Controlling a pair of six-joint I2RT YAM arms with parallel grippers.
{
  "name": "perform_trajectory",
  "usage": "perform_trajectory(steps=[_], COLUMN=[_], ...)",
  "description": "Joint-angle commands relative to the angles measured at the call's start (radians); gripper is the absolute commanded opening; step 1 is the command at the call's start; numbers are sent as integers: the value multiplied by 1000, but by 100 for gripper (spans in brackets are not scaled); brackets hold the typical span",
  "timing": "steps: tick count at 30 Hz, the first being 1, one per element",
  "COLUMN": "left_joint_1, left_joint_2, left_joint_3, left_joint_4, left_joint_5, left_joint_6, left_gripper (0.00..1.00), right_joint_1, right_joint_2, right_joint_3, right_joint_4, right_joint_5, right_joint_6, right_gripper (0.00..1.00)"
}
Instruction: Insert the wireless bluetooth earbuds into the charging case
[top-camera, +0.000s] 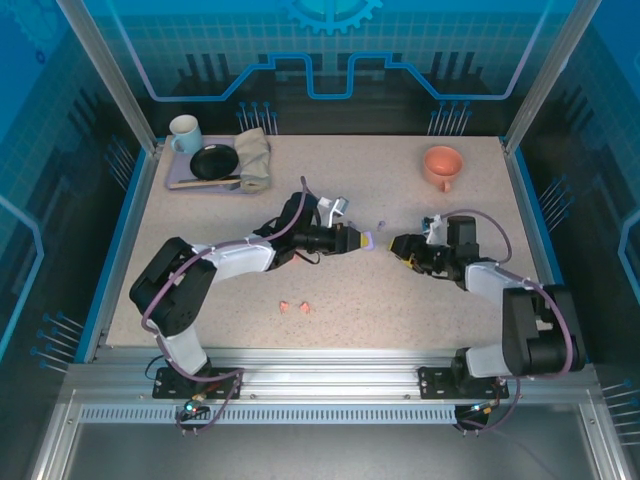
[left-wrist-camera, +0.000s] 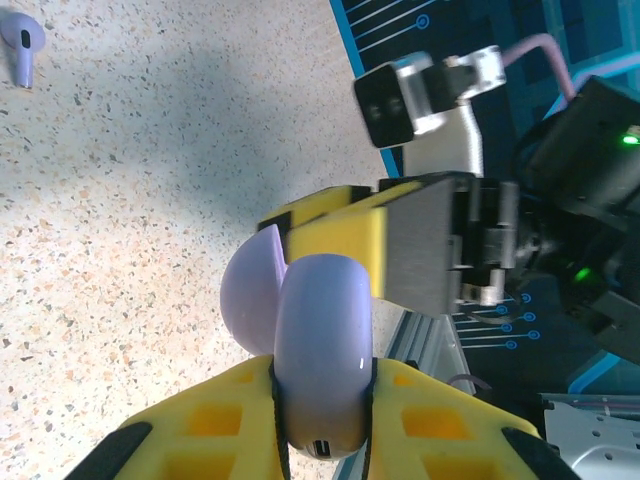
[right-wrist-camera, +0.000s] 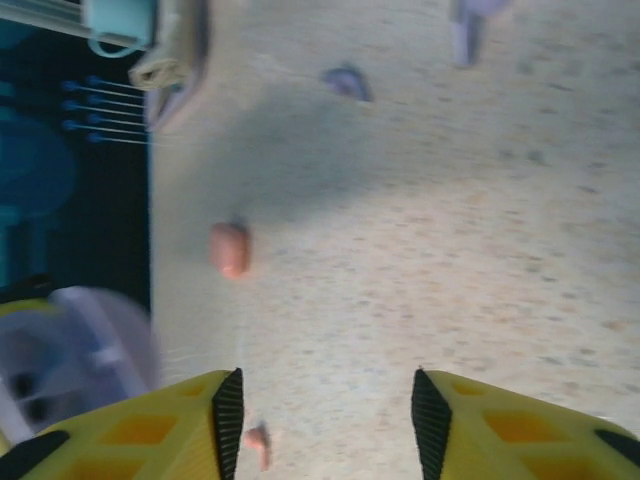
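Left fingers (left-wrist-camera: 320, 410): clenched on lilac case (left-wrist-camera: 318, 330), lid open. Right fingers (right-wrist-camera: 325, 420): parted, empty. Lilac bud (left-wrist-camera: 22, 45): on bench (left-wrist-camera: 120, 250), well ahead of right fingers. Risk: tiny bud skidding off under a pinch.

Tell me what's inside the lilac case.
The lilac case, clamped in the left gripper, is open, but from the left wrist its own shell hides the wells. The blurred right wrist view hints at dark sockets; whether they are filled cannot be told.
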Motion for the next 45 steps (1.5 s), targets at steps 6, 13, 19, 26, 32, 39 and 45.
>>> perform_trajectory(steps=[6,13,19,26,32,39,45], left_joint_1=[11,12,31,41,41,41,40], left_joint_2=[41,52,64,62,73,81,80], left_joint_3=[34,49,50,75,87,92,89], left_joint_4=[55,69,129,107,104,105,106], left_joint_5=[107,140,196,230,233,242,255], left_joint_6=[10,3,-40,-34,-32,-32,-32], left_gripper=[15,15,15,15,15,15,15], right_joint_1=[-8,16,23,27,41,50,53], right_joint_2=[-29,-15,-1,17,19,31,57], right_joint_3=[53,86,96,94,103,103,117], right_joint_4=[31,21,-29,-19,-28,-28,-8], right_joint_5=[-193,-221,-251,-264,-275,-257,-241], right_joint_6=[-35,-57,-113,-122,-134,-134,-115], right_gripper=[32,30,29,29,29,28,25])
